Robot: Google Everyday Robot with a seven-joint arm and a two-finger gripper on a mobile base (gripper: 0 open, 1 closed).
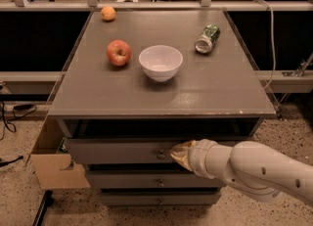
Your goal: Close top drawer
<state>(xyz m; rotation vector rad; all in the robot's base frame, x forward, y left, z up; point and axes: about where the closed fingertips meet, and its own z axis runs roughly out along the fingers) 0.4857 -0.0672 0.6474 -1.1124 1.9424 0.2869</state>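
Note:
The top drawer (117, 151) is a wide grey drawer with a small round knob (161, 155) at its centre. It stands pulled out a little from under the grey table top, with a dark gap above its front. My gripper (179, 154) comes in from the lower right on a white arm (254, 169). Its tip is against the drawer front just right of the knob.
On the grey table top (220, 88) are a red apple (119, 53), a white bowl (160, 62), an orange (108, 13) at the back and a green can (207, 38) on its side. Two lower drawers (127, 180) sit below. A cardboard box (51, 164) stands at the left.

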